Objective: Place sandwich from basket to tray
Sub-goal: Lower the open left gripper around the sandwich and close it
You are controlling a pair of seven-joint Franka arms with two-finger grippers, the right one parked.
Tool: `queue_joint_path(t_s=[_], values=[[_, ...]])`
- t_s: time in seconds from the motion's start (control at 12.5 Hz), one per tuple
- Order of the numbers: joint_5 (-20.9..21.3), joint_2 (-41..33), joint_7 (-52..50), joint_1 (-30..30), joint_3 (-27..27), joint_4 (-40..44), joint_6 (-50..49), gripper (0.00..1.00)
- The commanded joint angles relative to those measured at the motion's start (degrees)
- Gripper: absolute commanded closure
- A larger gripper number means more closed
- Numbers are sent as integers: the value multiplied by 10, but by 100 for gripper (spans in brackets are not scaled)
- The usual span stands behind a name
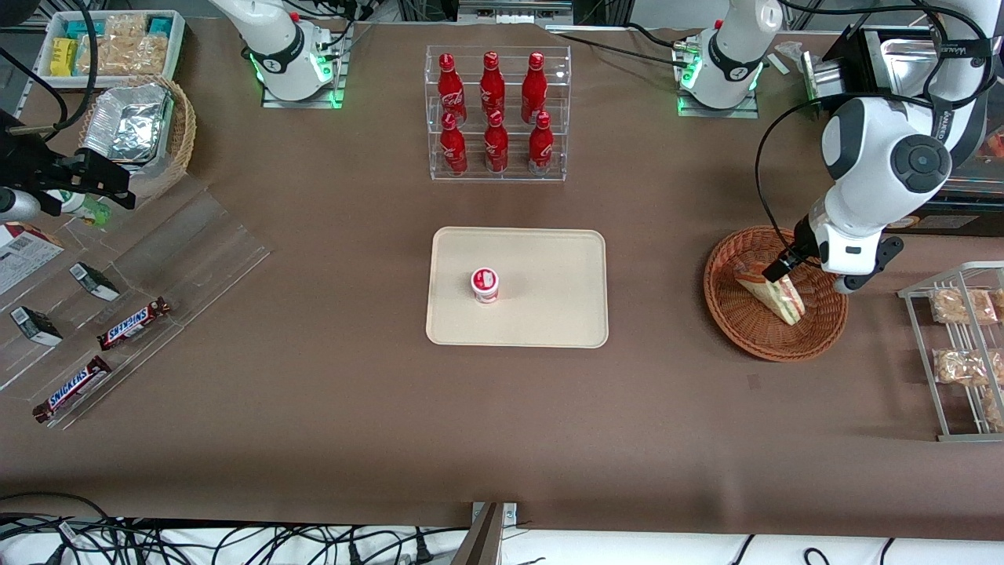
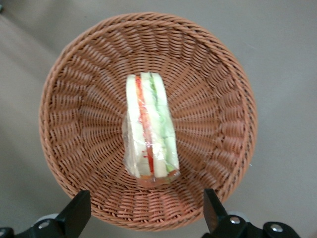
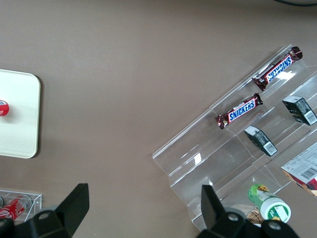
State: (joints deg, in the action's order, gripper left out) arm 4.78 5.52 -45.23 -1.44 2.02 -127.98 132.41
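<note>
Above the basket (image 1: 775, 293) toward the working arm's end of the brown bench (image 1: 314, 408), the left arm's tool (image 2: 146, 210) hangs with its two dark fingers (image 2: 75, 214) spread wide and nothing between them. Seen from the wrist, the sandwich (image 2: 150, 131) lies in the middle of the reddish-brown woven bowl, a clear-wrapped wedge resting with its cut face up, showing white bread and red and green filling layers. The fingers stand apart from it, one to either side of the wedge's broad end, over the wicker rim. From the front, the sandwich (image 1: 773, 292) lies partly under the arm's wrist. The cream tray (image 1: 549, 314) sits at the middle of the bench, well apart from the basket, carrying a small red-and-white lidded cup (image 1: 485, 284). Farther from the front camera than the tray stands a clear rack (image 1: 499, 169) of six red bottles (image 1: 492, 82).
</note>
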Motion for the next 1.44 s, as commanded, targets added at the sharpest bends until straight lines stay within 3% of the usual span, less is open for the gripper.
queue_joint_path(t_s=[0.0,0.08,0.4,0.56,0.96,1.12,1.36], values=[[64,12,-74,4,4,-8,25,0],[88,22,-99,4,6,-8,29,0],[109,53,-153,5,29,-5,48,0],[147,60,-160,4,30,-5,49,0],[150,67,-159,6,31,-4,47,0],[180,75,-160,1,31,-1,48,0],[184,76,-162,0,31,-1,49,0]])
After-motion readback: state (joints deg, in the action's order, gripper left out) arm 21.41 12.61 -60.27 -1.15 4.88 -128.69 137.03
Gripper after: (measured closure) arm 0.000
